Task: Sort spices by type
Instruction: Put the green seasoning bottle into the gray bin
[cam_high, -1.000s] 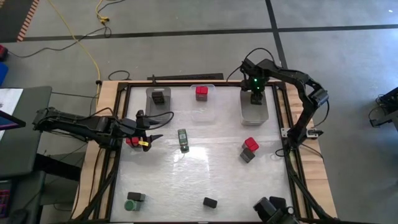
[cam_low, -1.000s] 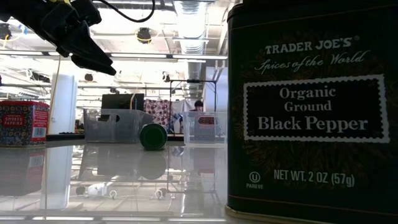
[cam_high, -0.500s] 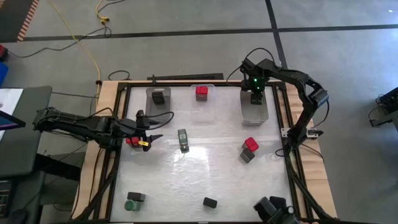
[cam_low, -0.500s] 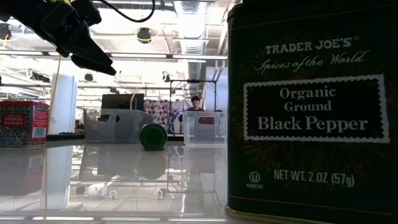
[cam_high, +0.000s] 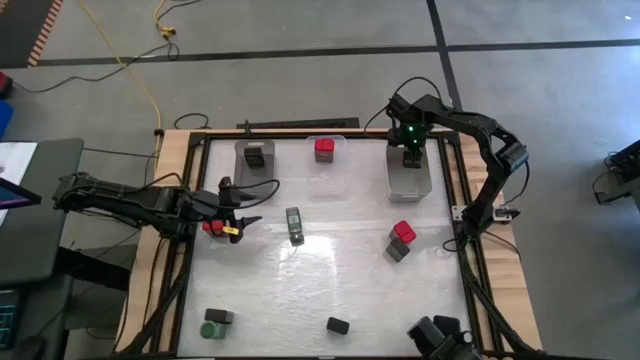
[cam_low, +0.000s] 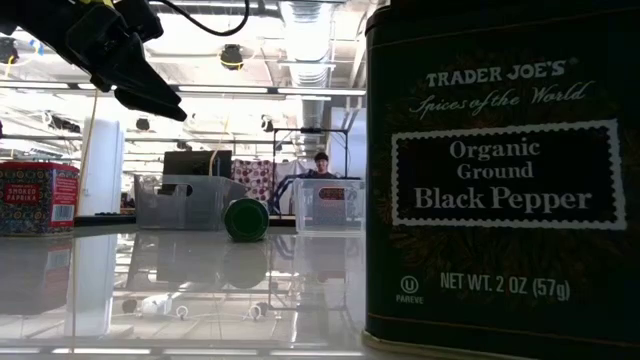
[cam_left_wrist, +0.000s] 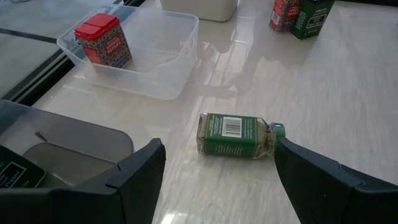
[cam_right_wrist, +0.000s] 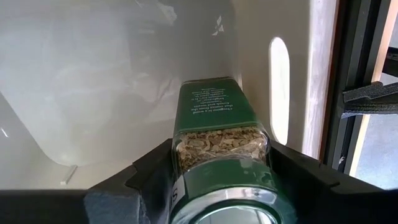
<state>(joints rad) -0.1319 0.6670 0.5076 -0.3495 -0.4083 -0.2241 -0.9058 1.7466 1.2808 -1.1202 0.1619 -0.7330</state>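
From above, the right gripper (cam_high: 410, 152) hangs over the right-hand bin (cam_high: 410, 178) at the table's far edge, close to the right frame rail. The left gripper (cam_high: 243, 218) sits near the left rail, fingers spread, with a red box (cam_high: 212, 227) just beside it. A green-lidded jar (cam_high: 294, 225) lies on its side in the open middle, with clear tabletop around it. The far edge also carries a bin with a black box (cam_high: 256, 156) and a middle bin (cam_high: 327, 165) with a red tin (cam_high: 324, 149). A red and a dark container (cam_high: 401, 240) stand touching near the right side; a green jar and box (cam_high: 215, 322) and a lone black box (cam_high: 338, 325) sit near the front edge.

At table height, a black pepper tin (cam_low: 500, 170) fills the right of the picture; a red paprika tin (cam_low: 38, 198) stands at the left, and a green lid (cam_low: 245, 219) faces the camera before two clear bins. A person shows far behind.

The left wrist view shows wide-apart fingers (cam_left_wrist: 140, 171) empty, flanking the lying jar (cam_left_wrist: 236, 135) farther off, apart from it.

The right wrist view shows the fingers (cam_right_wrist: 152, 171) on both sides of a green herb jar (cam_right_wrist: 217, 155) inside the bin, near its wall; whether they press it I cannot tell.
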